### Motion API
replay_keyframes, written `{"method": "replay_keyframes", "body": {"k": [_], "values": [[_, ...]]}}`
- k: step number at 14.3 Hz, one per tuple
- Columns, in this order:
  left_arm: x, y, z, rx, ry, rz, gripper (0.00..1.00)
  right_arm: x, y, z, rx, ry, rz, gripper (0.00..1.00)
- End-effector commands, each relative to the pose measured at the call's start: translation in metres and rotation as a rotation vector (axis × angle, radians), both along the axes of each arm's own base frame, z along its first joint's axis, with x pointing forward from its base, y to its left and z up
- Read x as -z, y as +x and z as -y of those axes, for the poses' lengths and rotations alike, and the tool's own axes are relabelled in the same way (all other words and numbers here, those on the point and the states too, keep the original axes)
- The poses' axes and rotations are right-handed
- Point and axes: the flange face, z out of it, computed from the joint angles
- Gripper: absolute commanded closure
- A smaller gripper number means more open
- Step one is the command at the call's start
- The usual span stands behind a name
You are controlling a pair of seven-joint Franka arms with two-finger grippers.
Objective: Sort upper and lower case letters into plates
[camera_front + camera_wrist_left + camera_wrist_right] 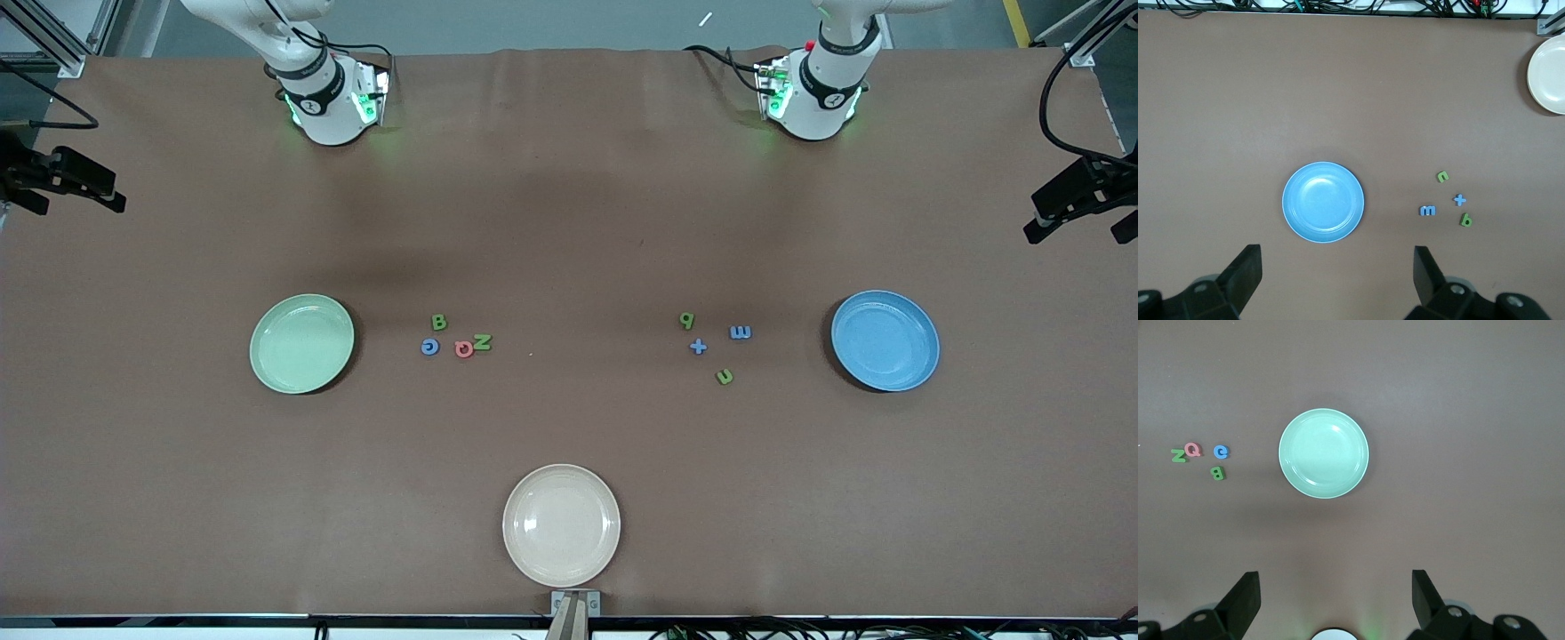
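- Left end effector [1335, 280] hung spread and empty, high over the table near the blue plate [1323, 202]; right end effector [1335, 600] likewise over the green plate [1323, 453].
- Both waited; sorting looked unstarted.
- Capitals [455, 338] lay beside the green plate, lowercase letters [716, 345] beside the blue.
- Next: descend onto one letter.

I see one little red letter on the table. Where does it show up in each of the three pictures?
Front view: the red letter lies in the cluster beside the pale green plate, touching the green N.
Right wrist view: the same red letter, next to the green N.
Left wrist view: not in it.
Shared landmark: the pale green plate.
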Motion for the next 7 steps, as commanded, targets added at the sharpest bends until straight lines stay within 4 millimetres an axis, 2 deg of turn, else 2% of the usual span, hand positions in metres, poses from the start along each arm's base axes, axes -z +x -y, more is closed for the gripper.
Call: {"method": "replay_keyframes", "body": {"k": [1,7], "values": [[-0.0023,0.0021,0.0015,0.016,0.009,0.009,0.0,0.0026,-0.0062,0.0005,0.02,0.018,-0.006,0.0],[-0.0005,0.003,0.0011,-0.003,0.002,0.004,0.0,0.0048,-0.0078,0.0059,0.031,0.039,-0.012,0.0]]}}
